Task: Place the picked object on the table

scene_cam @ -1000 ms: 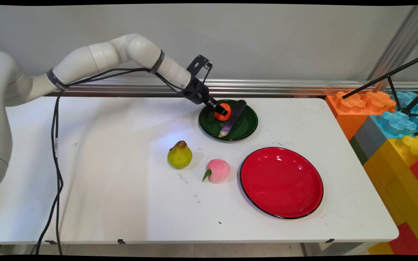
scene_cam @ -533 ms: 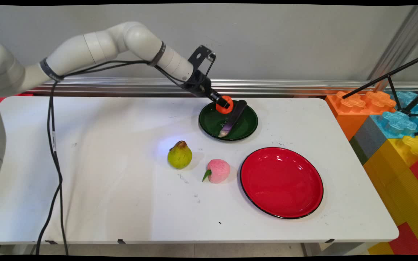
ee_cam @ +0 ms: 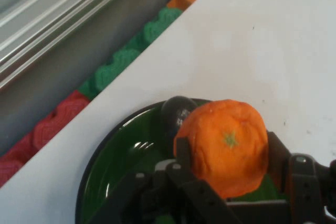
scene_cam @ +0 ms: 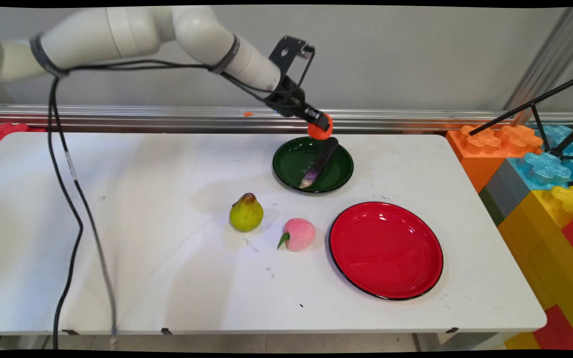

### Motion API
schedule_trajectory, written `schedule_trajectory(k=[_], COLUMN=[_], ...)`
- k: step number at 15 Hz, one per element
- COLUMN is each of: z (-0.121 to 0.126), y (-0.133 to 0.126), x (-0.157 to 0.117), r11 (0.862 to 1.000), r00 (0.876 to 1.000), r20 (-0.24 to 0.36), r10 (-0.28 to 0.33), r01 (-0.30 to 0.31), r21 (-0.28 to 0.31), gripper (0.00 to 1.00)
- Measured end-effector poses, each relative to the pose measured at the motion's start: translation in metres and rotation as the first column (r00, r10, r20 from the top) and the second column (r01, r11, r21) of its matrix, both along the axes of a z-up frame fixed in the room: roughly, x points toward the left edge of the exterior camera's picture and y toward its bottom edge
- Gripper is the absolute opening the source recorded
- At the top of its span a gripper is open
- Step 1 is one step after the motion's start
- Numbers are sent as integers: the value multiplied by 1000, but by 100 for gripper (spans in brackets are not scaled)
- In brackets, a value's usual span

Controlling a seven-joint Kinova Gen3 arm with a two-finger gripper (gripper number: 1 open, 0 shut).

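We see the gripper raised above the far rim of the green plate, its fingers clenched on an orange tangerine, which hangs clear of the plate. In the hand view the tangerine sits between the fingers with the green plate below it. A dark purple eggplant lies across the plate's right half, its pale tip toward the near rim. Nearer the desk's front edge stand a yellow-green pear and, just right of it, a pink peach. A larger red plate sits beside the peach, toward the desk's right edge.
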State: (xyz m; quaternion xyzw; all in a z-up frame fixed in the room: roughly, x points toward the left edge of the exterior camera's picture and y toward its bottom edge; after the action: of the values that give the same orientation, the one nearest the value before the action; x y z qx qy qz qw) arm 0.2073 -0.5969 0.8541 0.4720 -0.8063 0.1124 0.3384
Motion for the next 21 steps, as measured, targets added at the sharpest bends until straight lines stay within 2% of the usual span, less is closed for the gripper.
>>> schedule_trajectory(k=[4, 6, 10, 12, 16, 21], z=[26, 34, 41, 45, 51, 45], y=[21, 32, 55, 72, 108, 153], x=[-21, -29, -43, -54, -78, -95], r11=[992, 981, 961, 953, 947, 938], r00=[991, 982, 963, 957, 954, 949], r20=[27, 43, 63, 64, 58, 72], r10=[127, 186, 261, 282, 294, 307], r01=[-128, -188, -266, -287, -299, -314], r21=[18, 37, 76, 93, 115, 148], gripper=[0, 0, 0, 0, 0, 0])
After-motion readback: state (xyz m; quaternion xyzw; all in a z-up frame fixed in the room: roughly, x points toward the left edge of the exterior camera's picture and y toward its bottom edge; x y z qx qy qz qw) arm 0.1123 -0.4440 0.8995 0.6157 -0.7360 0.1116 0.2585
